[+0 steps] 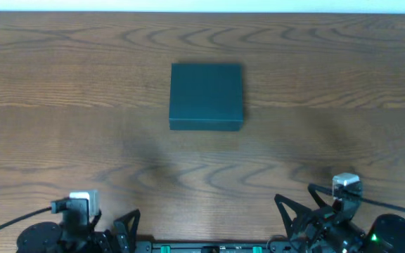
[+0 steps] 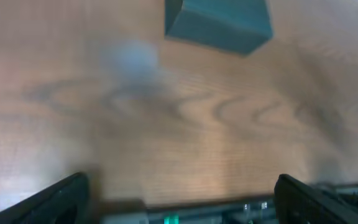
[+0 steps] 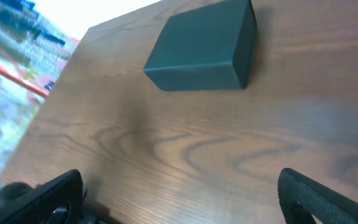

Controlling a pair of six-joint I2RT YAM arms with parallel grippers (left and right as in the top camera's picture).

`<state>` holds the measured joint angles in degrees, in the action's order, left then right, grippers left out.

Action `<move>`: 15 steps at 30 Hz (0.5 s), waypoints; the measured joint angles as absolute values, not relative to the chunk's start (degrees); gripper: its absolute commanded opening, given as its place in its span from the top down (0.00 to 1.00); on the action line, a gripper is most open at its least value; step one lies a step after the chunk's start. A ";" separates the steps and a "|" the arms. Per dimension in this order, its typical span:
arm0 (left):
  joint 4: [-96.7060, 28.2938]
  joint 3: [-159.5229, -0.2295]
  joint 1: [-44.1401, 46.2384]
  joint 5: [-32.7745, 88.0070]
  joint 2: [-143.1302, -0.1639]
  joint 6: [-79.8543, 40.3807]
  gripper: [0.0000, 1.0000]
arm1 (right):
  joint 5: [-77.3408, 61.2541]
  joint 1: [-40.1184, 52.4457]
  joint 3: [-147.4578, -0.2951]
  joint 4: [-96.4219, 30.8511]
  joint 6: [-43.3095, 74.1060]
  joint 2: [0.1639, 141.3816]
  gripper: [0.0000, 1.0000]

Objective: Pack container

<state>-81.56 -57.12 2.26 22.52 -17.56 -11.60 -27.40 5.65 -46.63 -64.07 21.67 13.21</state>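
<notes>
Container [image 1: 207, 95], matte teal, boxy, lid shut, wood-grain table [image 1: 83, 140]

The wooden table [image 1: 62, 140] filled the overhead view, its brown grain running left to right. A pale strip [image 1: 202, 5] bordered its far edge. Blurred red and blue shapes [image 3: 14, 43] lay beyond one table edge.
</notes>
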 measured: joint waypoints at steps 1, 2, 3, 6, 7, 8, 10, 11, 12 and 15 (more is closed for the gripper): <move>-82.94 -57.10 2.26 22.48 -17.56 -11.81 0.05 | -27.42 5.65 -46.61 -64.05 22.90 13.21 0.01; -83.57 -57.10 2.26 22.44 -17.56 -11.84 0.05 | -27.40 5.65 -46.61 -64.05 23.59 13.21 0.01; -83.92 -57.08 2.26 22.44 -17.56 -11.86 0.05 | -27.40 5.65 -46.59 -64.03 24.03 13.21 0.01; -84.03 -57.08 2.26 22.44 -17.56 -11.90 0.05 | -27.42 5.65 -46.54 -64.03 25.02 13.21 0.01; -84.05 -57.08 2.26 22.44 -17.56 -11.99 0.05 | -27.42 5.65 -46.52 -64.07 25.21 13.21 0.01; -84.05 -57.08 2.26 22.44 -17.56 -12.01 0.05 | -27.42 5.65 -46.52 -64.05 25.28 13.21 0.01; -84.03 -57.08 2.26 22.41 -17.56 -12.01 0.05 | -27.42 5.65 -46.52 -64.05 25.30 13.21 0.01; -84.03 -57.08 2.26 22.22 -17.56 -11.99 0.05 | -27.42 5.65 -46.52 -64.05 25.32 13.21 0.01; -83.96 -57.08 2.26 21.78 -17.56 -11.99 0.05 | -27.42 5.65 -46.52 -64.05 25.36 13.21 0.01; -78.37 -56.75 2.22 18.98 -17.39 -12.01 0.05 | -27.42 5.65 -46.52 -64.07 25.47 13.21 0.01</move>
<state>-78.37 -56.75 2.22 18.98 -17.39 -12.01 -27.42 5.65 -46.52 -64.07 25.47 13.21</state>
